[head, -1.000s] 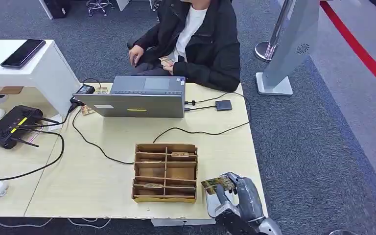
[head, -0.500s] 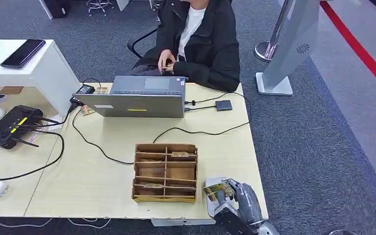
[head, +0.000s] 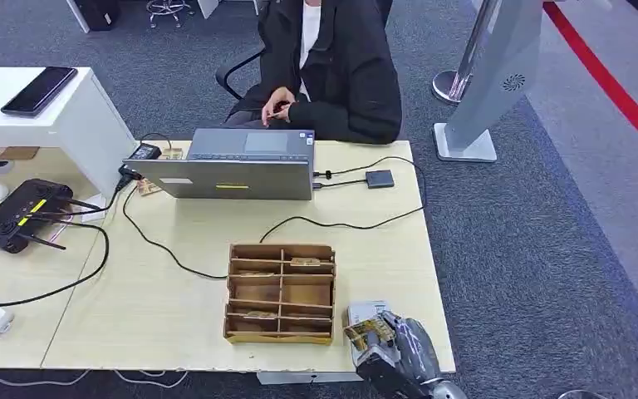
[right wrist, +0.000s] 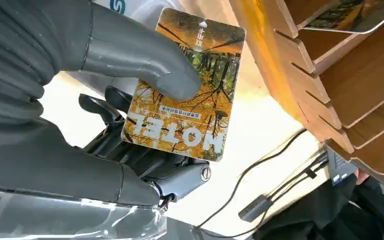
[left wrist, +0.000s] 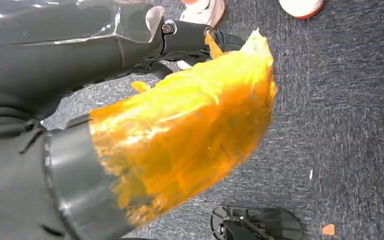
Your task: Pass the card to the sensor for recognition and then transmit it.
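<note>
Here, the head view looks down on a pale wooden table (head: 174, 299) w/ the robot's right hand (head: 395, 353) coming in at about 5 o'clock, right at the table's near edge. That hand grips a card (head: 363, 326), pinched btwn the thick grey thumb and the darker fingers; the card is held above a small white sensor (head: 364, 310) on the table, just beside the right side of a wooden organizer (head: 281, 293). Whether card and sensor touch can't be told. In the right wrist view the card (right wrist: 185, 85) shows an autumn-tree photo w/ the word HOTEL, the thumb (right wrist: 135, 55) pressed on its face. The organizer has several compartments, a few holding cards standing upright. At 12 o'clock from the organizer sits an open grey laptop (head: 237, 165), a black cable (head: 341, 223) looping across the table to a small dark box (head: 379, 179) at about 1 o'clock. A person in a dark jacket (head: 332, 58) sits behind the laptop. At 9 o'clock lies a black router (head: 21, 214) w/ antennas, and a phone (head: 39, 90) rests on a white stand at 10 o'clock. The left hand (left wrist: 180, 145) shows in the left wrist view wrapped in orange-yellow covering above grey carpet; it is released.
</note>
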Available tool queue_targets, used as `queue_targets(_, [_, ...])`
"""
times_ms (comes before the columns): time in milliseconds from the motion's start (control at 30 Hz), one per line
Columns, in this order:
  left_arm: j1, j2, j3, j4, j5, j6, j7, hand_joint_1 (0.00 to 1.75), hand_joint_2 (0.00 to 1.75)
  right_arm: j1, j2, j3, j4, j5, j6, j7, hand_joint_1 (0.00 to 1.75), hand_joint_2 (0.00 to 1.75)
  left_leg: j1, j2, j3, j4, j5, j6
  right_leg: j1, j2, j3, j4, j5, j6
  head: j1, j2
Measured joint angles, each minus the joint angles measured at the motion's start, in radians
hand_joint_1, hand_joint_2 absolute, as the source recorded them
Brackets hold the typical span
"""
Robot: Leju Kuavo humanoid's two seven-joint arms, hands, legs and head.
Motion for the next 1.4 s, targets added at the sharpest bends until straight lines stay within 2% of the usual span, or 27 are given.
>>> queue_targets(367, [0.0, 0.0, -0.014, 0.0, 0.0, -0.002, 0.0, 0.0, 0.0, -0.02, 0.0, 0.01, 0.039, 0.032, -0.004, 0.045, 1.75, 1.75, 0.0, 0.0, 0.0, 0.0, 0.0, 0.0, 0.0, 0.0, 0.0, 0.0, 0.0, 0.0, 0.0, 0.0])
queue_targets(667, [-0.001, -0.001, -0.018, -0.001, 0.003, -0.003, 0.0, 0.0, 0.0, -0.029, 0.005, 0.01, 0.065, 0.097, -0.031, 0.118, 1.75, 1.75, 0.0, 0.0, 0.0, 0.0, 0.0, 0.0, 0.0, 0.0, 0.0, 0.0, 0.0, 0.0, 0.0, 0.0])
queue_targets(1033, [-0.006, -0.003, -0.034, -0.005, 0.003, -0.005, 0.005, 0.0, 0.0, -0.04, 0.018, 0.008, 0.097, 0.242, -0.062, 0.217, 1.75, 1.75, 0.0, 0.0, 0.001, 0.0, 0.0, 0.0, 0.0, 0.0, 0.0, 0.0, 0.0, 0.0, 0.0, 0.0])
queue_targets(1400, [-0.007, -0.009, -0.043, -0.005, 0.008, -0.003, 0.008, 0.0, 0.0, -0.046, 0.028, -0.005, 0.115, 0.288, -0.065, 0.245, 1.75, 1.75, 0.0, 0.0, 0.002, 0.0, 0.0, 0.0, 0.0, 0.0, 0.002, 0.0, 0.0, 0.0, 0.0, 0.0])
